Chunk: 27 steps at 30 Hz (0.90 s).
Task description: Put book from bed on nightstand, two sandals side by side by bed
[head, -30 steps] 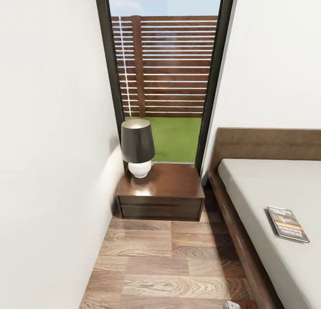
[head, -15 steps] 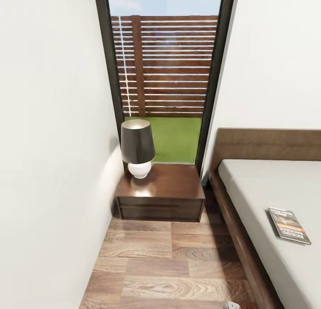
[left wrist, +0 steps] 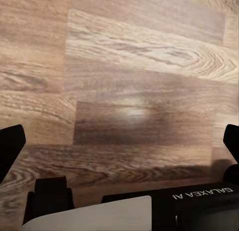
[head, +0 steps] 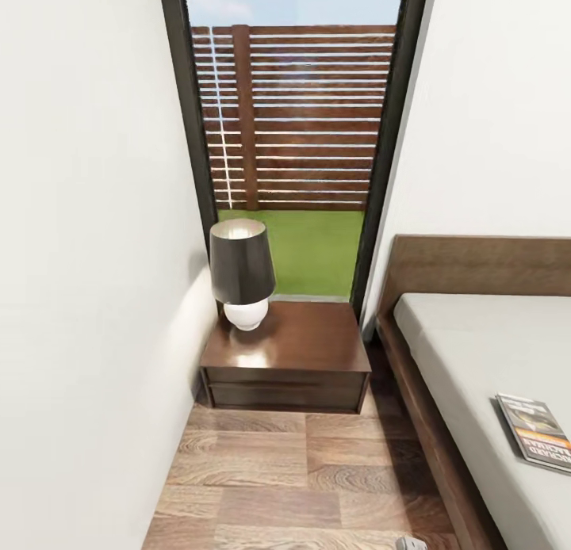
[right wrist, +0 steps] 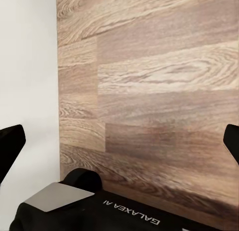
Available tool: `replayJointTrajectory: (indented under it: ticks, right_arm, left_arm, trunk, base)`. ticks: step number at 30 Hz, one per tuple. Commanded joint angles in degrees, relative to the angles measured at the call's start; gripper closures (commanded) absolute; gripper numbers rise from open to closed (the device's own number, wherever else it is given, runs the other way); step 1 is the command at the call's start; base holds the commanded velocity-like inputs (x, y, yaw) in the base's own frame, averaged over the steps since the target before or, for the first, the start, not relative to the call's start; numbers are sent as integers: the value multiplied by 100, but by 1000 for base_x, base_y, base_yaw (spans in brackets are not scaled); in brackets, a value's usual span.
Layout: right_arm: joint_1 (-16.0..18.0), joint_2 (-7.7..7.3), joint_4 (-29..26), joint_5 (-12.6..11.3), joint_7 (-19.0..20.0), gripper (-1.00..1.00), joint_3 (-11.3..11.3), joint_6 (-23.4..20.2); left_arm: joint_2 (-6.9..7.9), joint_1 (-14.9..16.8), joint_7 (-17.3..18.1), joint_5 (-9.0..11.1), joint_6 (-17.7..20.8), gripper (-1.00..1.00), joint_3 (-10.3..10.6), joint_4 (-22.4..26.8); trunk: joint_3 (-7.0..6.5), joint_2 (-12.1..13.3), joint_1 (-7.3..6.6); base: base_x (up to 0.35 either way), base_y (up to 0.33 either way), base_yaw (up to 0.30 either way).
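Note:
The book (head: pixel 539 435) lies flat on the off-white mattress of the bed (head: pixel 476 336) at the right edge of the head view. The dark brown nightstand (head: pixel 297 340) stands on the floor between the left wall and the bed's headboard, under the tall window. My left gripper (left wrist: pixel 119 146) is open over bare wood-plank floor, its black fingertips (left wrist: pixel 10 146) far apart. The right gripper (right wrist: pixel 119 146) is open too, over the floor beside a white wall, with nothing between its fingertips (right wrist: pixel 11 143). The sandals are out of view.
A lamp (head: pixel 242 273) with a dark shade and white base occupies the nightstand's back left corner. A white wall (head: pixel 87 296) closes the left side. The bed's wooden frame (head: pixel 420 423) bounds a narrow strip of floor (head: pixel 301 479) leading to the nightstand.
The whole head view has shifted: the camera has moved closer, so nightstand and lamp look larger and the book sits lower and further right. Nothing in the room has moved.

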State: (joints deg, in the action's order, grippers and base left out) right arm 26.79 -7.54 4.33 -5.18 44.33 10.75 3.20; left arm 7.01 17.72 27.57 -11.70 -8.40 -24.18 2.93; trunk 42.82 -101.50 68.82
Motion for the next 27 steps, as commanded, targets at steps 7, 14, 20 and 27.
replayJointTrajectory:
  ticks: [7,14,20,27]
  right_arm:
    - [10,-2,30,-56,23,-100,-21,32]
    - [10,-2,28,-55,23,-100,-21,32]
    - [10,-2,29,-56,23,-100,-21,32]
    - [10,-2,30,-54,23,-100,-21,32]
  left_arm:
    - [-60,4,3,-61,-22,-100,-43,-3]
    - [-68,4,-6,-64,-21,-100,-43,-3]
    - [-68,4,-6,-68,-21,-100,-43,-3]
    - [-70,4,-6,-68,-21,-100,-41,-4]
  trunk:
    - [5,-2,1]
    - [-85,198,-109]
    - [-192,439,-240]
    - [-318,719,-394]
  base:
    - [43,0,0]
    - [1,0,0]
    - [0,0,0]
    - [0,0,0]
